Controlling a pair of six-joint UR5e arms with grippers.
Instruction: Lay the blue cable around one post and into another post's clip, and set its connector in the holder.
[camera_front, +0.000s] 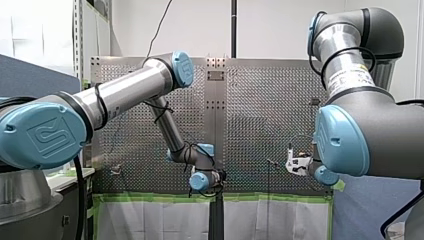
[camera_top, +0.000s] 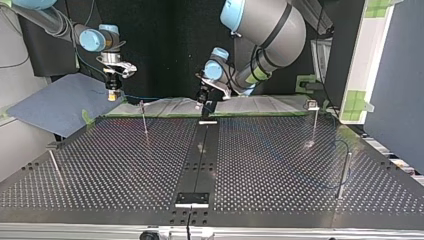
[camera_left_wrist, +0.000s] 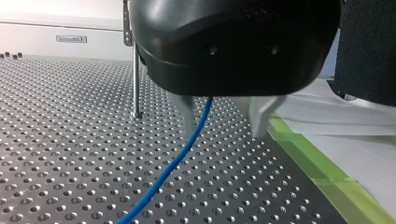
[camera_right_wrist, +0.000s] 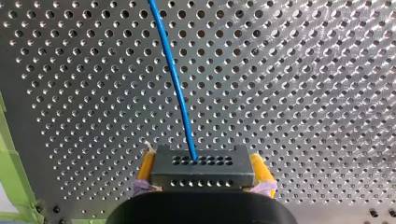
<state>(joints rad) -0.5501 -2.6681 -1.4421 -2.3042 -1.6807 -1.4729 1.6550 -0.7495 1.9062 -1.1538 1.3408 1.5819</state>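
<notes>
In the right wrist view my right gripper (camera_right_wrist: 203, 171) is shut on the dark grey connector (camera_right_wrist: 203, 164), yellow pads (camera_right_wrist: 146, 168) on both its sides. The blue cable (camera_right_wrist: 175, 79) leaves the connector's face and runs ahead over the perforated table. In the top view my right gripper (camera_top: 114, 94) hangs above the table's far left edge. My left gripper (camera_top: 203, 106) is low at the far edge near the middle. In the left wrist view my left gripper (camera_left_wrist: 224, 134) is open, and the blue cable (camera_left_wrist: 173, 163) passes between its metal fingers (camera_left_wrist: 189, 116), close to one and touching neither.
Thin metal posts stand on the table: one (camera_top: 144, 119) at far left, one with a clip on top (camera_top: 314, 122) at far right, one (camera_top: 345, 172) near right, one (camera_top: 55, 167) near left. A black bracket (camera_top: 191, 198) sits on the centre strip. Green tape (camera_left_wrist: 322, 163) marks the edge.
</notes>
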